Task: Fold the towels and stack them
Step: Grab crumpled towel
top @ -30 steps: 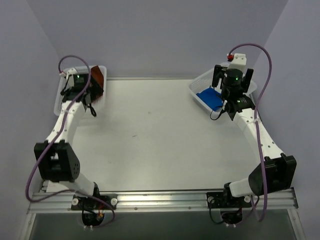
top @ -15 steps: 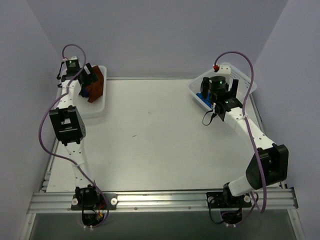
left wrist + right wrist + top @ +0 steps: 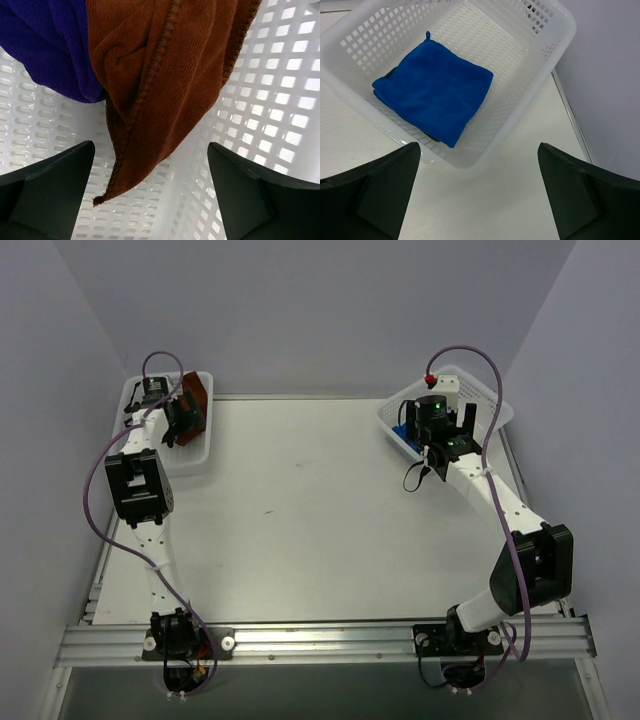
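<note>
In the upper left of the overhead view, a white perforated plastic basket (image 3: 188, 455) sits at the back corner of the pale tabletop (image 3: 300, 530). The left gripper (image 3: 151, 145) reaches into it. Its wrist view shows the two dark fingers (image 3: 50, 192) spread wide at the bottom corners of the frame, gripping nothing. A crumpled rust-brown terry towel with a stitched hem (image 3: 160, 70) hangs down from the top of that frame. Its lowest corner dangles into the gap between the fingers, nearer the left one, though contact cannot be told. Just beside it, in the upper left of the frame, lies a deep purple-blue towel (image 3: 45, 45), its right edge tucked behind the brown cloth. The basket's slotted floor and wall fill the rest of the view.

In the upper right of the overhead view stands a second white perforated basket (image 3: 487, 400), set at an angle to the table's edge and well apart from the first. The right gripper (image 3: 479, 145) hangs over this basket's near rim, fingers wide apart and holding nothing. Inside, a bright blue towel folded into a square (image 3: 432, 92) lies flat on the basket floor, toward the left of the wrist frame, with a small loop at its top corner. A thin dark edge of cloth (image 3: 387, 75) peeks out beneath its left and lower sides; what it belongs to cannot be told.
</note>
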`<state>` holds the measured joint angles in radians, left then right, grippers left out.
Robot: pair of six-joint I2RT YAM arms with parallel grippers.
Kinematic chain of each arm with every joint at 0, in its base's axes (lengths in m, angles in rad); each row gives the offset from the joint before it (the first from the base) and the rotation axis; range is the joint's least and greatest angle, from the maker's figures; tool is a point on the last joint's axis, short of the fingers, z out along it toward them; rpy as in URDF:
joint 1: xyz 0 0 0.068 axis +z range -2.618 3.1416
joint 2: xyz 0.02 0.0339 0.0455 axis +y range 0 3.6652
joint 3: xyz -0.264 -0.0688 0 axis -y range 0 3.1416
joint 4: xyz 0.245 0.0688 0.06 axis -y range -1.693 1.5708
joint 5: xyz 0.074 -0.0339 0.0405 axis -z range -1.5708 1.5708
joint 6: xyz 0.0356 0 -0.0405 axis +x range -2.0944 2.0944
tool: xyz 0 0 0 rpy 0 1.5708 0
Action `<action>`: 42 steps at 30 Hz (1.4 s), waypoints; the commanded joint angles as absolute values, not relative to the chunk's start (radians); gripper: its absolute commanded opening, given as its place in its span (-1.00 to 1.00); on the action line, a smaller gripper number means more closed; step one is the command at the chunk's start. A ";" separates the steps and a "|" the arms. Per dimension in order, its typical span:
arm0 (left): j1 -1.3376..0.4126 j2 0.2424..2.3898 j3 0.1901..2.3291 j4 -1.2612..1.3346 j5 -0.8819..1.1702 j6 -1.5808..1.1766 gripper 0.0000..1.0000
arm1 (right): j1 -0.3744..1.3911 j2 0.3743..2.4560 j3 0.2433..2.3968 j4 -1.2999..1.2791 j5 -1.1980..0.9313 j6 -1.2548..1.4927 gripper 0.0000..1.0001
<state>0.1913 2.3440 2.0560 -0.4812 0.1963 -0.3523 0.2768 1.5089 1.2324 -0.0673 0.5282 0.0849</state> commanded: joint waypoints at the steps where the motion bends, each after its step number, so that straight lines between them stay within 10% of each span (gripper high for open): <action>1: 0.198 2.336 2.075 -0.483 0.176 -0.322 0.84 | 0.278 1.523 1.262 -0.087 0.586 0.084 1.00; 9: 0.198 2.289 2.051 -0.445 0.161 -0.341 -0.95 | 0.276 1.517 1.255 -0.077 0.557 0.110 1.00; 34: 0.172 1.657 1.809 -0.258 0.334 -0.439 -0.95 | 0.275 1.251 1.120 -0.071 0.473 0.204 1.00; 42: -0.119 1.361 1.769 -0.258 0.344 -0.475 -0.95 | 0.281 1.020 0.979 -0.087 0.316 0.258 1.00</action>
